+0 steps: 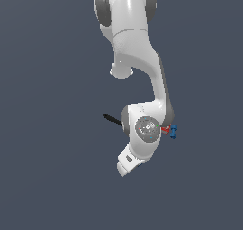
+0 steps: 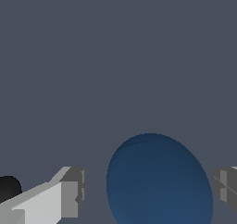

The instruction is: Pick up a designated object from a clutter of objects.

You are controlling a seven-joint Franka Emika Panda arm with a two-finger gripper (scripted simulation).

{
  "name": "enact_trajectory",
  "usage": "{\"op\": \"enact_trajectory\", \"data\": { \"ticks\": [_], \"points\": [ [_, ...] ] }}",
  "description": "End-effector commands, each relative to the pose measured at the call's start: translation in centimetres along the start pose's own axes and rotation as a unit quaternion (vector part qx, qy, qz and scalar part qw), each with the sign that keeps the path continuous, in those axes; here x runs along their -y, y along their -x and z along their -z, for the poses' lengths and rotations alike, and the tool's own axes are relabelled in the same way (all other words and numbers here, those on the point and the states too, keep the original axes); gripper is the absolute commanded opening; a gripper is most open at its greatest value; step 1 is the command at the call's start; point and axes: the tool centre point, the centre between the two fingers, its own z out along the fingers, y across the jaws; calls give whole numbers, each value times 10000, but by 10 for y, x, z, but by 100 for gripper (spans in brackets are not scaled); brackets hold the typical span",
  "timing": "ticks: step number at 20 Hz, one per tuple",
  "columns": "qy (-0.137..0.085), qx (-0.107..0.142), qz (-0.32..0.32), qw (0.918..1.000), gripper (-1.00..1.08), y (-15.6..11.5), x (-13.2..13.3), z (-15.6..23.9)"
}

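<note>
Straddling the ball, the jaws sit wide with gaps either side. Looks smooth and hard, so probably rolls easily — pinch it dead across the middle.

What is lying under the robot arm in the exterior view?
The spatula handle, red packet and bright-blue piece stick out beside the arm. It covers the dark-blue ball, seen only by the wrist view.

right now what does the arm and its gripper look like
The Panda arm is glossy white with rounded links and dark grey joint caps, plus a round grey disc near the wrist. The gripper has blocky, light grey fingers. No cables show.
</note>
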Motion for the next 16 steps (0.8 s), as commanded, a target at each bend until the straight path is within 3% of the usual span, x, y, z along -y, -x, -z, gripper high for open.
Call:
{"op": "enact_trajectory", "data": {
  "ticks": [1, 2, 16],
  "points": [
    [6, -9, 1, 10000, 100, -1, -1, 0],
    [6, -9, 1, 10000, -100, -1, -1, 0],
    [5, -5, -2, 10000, -100, -1, 0, 4]
  ]
}}
